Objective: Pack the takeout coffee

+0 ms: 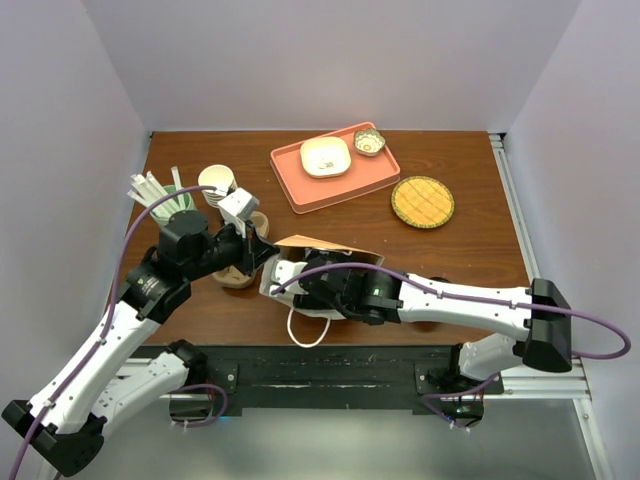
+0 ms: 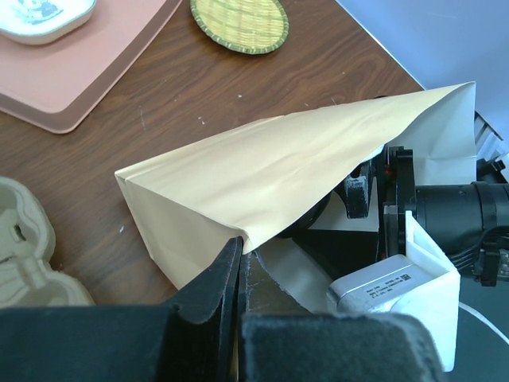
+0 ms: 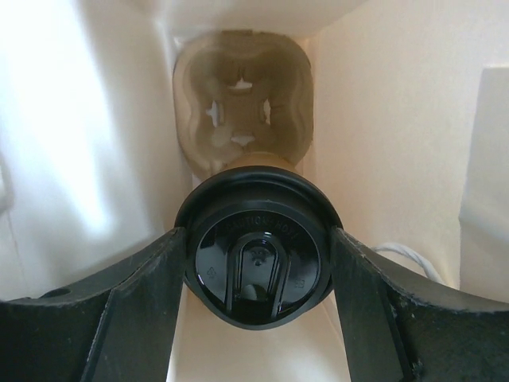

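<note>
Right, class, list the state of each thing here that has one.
paper bag: upright, mouth held open.
takeout coffee: lidded, gripped, inside the bag.
left tool: shut on paper bag edge.
right tool: gripping takeout coffee.
cup carrier: inside bag's far end.

Brown wooden table (image 1: 470, 240), bearing pink tray (image 1: 300, 196) and woven mat (image 1: 422, 201) far back, stacked paper cups (image 1: 217, 181) left, brown paper bag (image 1: 330, 249) standing near.

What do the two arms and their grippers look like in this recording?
The left arm and right arm have white shells with black joints; a purple cable runs along each. The left gripper and right gripper have matte-black fingers. A white block tops the left wrist.
</note>
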`<state>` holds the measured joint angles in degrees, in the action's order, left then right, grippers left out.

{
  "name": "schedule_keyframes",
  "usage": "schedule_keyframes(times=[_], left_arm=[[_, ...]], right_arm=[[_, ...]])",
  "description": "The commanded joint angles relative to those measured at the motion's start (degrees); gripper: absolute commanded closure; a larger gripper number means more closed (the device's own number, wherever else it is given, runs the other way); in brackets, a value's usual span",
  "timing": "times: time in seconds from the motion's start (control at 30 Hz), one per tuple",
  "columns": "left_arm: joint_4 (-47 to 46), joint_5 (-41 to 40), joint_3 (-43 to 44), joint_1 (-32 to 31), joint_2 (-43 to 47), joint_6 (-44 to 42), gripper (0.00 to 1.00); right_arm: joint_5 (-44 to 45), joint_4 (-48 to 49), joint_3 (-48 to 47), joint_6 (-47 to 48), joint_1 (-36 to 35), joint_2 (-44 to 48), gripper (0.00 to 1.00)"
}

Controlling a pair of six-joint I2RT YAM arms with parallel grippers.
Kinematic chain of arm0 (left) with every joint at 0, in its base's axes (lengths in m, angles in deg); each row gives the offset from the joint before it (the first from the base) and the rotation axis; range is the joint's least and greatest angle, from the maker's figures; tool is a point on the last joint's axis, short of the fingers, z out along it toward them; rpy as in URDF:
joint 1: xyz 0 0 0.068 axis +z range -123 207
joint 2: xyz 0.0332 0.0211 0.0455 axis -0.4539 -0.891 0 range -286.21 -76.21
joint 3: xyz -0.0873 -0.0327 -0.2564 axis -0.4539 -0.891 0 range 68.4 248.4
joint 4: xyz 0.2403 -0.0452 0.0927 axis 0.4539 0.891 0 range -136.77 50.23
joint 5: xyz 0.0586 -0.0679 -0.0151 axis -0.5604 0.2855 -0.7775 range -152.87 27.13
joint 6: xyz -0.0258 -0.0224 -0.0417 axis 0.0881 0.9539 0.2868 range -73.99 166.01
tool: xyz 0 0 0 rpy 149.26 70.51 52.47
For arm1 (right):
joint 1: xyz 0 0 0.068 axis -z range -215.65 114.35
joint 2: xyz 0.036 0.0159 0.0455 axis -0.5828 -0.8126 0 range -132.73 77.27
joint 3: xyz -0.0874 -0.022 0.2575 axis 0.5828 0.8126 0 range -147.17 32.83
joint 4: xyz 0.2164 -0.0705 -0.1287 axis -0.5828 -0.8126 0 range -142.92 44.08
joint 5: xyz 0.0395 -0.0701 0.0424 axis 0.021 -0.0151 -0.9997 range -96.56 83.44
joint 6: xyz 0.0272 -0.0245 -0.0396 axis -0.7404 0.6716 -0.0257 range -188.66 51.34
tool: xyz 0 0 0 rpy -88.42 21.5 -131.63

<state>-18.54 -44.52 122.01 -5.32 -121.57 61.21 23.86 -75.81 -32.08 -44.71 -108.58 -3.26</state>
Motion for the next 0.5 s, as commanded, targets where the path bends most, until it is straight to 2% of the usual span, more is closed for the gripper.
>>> schedule_keyframes(times=[0.0,0.27,0.47], left_arm=[[1.5,-0.7,0.9,-0.3,0.6,0.9,0.99],[-0.3,-3.7,-1.7,-0.4,-0.1,-1.0,1.0],[-0.3,-7.4,-0.5,-0.6,-0.8,-2.6,1.0]], right_arm=[[-1.3,3.6,-1.2,2.0,1.9,-0.2,0.5],[-0.3,-0.5,-3.4,6.1,3.2,1.4,0.48],[-1.4,-1.2,-4.8,6.6,3.2,1.6,0.5]])
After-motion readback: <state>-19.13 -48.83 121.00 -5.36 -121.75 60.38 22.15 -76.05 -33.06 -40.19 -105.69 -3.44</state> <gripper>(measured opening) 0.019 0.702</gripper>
